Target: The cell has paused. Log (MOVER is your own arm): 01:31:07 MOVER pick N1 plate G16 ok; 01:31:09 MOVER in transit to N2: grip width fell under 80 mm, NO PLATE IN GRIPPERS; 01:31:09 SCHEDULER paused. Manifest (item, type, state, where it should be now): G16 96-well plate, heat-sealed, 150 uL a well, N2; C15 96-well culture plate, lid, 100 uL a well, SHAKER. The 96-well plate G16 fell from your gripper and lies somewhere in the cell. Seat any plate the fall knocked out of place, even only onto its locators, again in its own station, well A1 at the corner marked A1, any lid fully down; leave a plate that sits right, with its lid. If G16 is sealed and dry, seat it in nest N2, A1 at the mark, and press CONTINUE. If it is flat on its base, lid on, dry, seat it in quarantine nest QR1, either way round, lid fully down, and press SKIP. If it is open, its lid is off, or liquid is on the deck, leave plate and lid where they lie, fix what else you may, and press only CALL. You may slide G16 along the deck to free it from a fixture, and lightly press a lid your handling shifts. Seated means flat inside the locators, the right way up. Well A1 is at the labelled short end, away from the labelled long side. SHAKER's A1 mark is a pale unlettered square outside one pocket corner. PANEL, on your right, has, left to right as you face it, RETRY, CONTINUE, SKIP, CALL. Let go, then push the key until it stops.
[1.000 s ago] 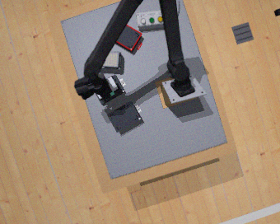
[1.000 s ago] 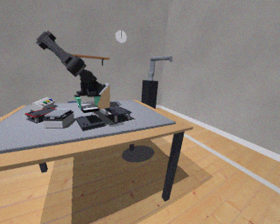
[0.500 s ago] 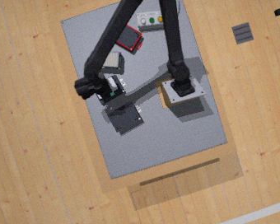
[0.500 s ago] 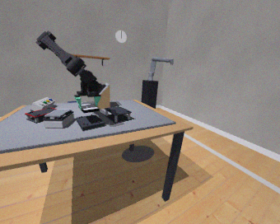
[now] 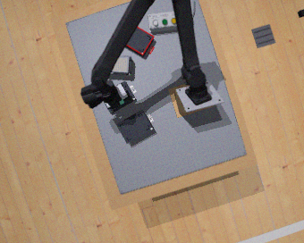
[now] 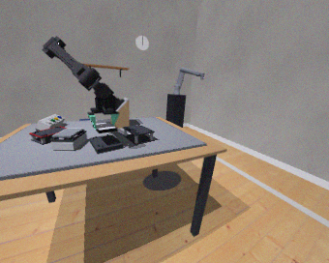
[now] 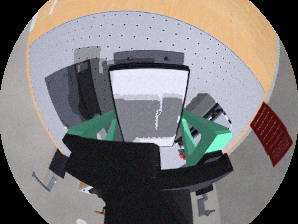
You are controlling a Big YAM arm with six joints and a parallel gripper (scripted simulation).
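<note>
Gripper: the gripper (image 7: 149,137) has its green fingers pinching a plate from either long side, holding it off the deck.

Held plate: the plate (image 7: 148,106) has a black frame and a smooth, pale, glossy top; no single wells can be made out through it. In the top view it shows only as a small pale patch (image 5: 122,90) beside the wrist, near the middle of the mat's left half.

Nest below: a dark square nest (image 5: 134,127) sits just toward the near edge of the table from the gripper, its pocket looks bare, with a small white tag at its right corner.

Grey plate: a plate with a pale, finely dotted top (image 5: 121,67) sits in a grey station toward the far edge from the gripper, partly hidden under the arm link.

Red nest: a red-rimmed nest (image 5: 140,42) lies near the far edge, tilted against the mat's sides; its pocket is dark and what it holds, if anything, I cannot tell.

Panel: the key panel (image 5: 163,21) stands at the far edge, with white, green and yellow keys showing; the rest is behind the arm.

Arm base: a grey base plate (image 5: 214,104) sits on a tan block toward the right edge.

Deck: the grey mat (image 5: 187,152) shows no wet patch that I can make out.
</note>
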